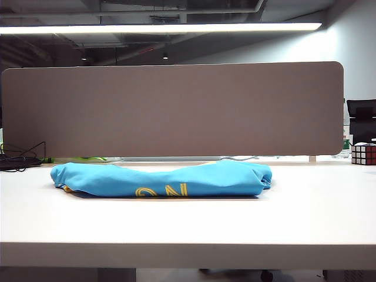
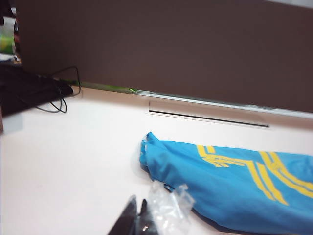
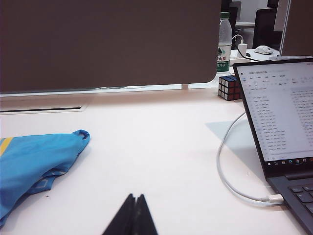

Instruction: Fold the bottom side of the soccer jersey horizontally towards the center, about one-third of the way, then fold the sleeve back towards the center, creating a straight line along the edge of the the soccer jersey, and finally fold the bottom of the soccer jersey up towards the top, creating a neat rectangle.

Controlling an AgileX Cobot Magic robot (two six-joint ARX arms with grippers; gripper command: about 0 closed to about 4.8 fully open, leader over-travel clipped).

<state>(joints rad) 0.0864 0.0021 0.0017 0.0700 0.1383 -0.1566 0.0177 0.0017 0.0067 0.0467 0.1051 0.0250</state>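
The soccer jersey (image 1: 164, 179) lies folded into a long, low sky-blue bundle across the middle of the table, with yellow lettering on its near face. Paired yellow bars show on the jersey (image 2: 234, 181) in the left wrist view. One rounded end of the jersey (image 3: 34, 156) appears in the right wrist view. Its bottom hem and sleeves cannot be picked out in the folds. My left gripper (image 2: 137, 201) is shut on clear plastic, short of the jersey's left end. My right gripper (image 3: 135, 197) is shut, empty, over bare table off the jersey's right end. Neither gripper appears in the exterior view.
A crumpled piece of clear plastic (image 2: 168, 208) is held in the left fingers. An open laptop (image 3: 283, 117) with a white cable (image 3: 227, 169) stands at the right, with a Rubik's cube (image 1: 363, 154) and a bottle (image 3: 224, 44) beyond. A brown partition (image 1: 170, 108) backs the table; black cables (image 2: 49, 93) lie far left.
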